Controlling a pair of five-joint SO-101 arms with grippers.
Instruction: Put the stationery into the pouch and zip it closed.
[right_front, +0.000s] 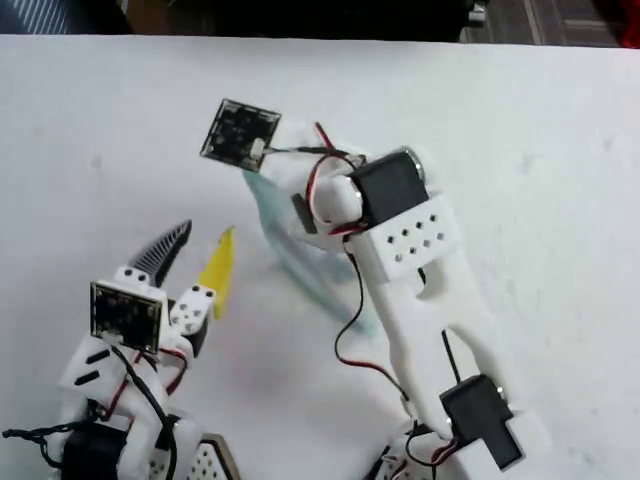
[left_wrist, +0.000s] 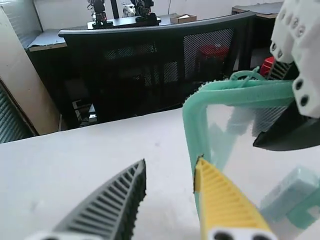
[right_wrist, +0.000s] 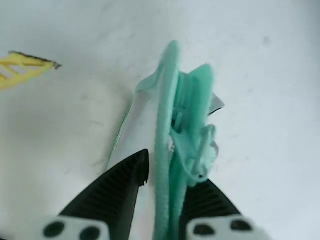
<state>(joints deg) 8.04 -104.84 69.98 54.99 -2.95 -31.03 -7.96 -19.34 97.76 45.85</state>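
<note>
The pouch (right_front: 292, 258) is clear with a mint-green zip edge and lies at the table's middle, partly under my right arm (right_front: 400, 230). My right gripper (right_wrist: 172, 170) is shut on the pouch (right_wrist: 167, 100) at its green edge, next to the zip pull (right_wrist: 200, 150). My left gripper (right_front: 207, 232) stands open just left of the pouch, with one dark finger and one yellow finger and nothing between them. In the left wrist view the left gripper (left_wrist: 170, 162) has its yellow finger in front of the pouch's (left_wrist: 235, 95) green side edge, not touching it. A pale green block (left_wrist: 290, 195) shows through the clear wall.
The white table (right_front: 520, 150) has free room on the far side and at the right. A black chair (left_wrist: 150, 65) stands beyond the far edge. The right arm's black finger (left_wrist: 285, 135) sits close to the left gripper.
</note>
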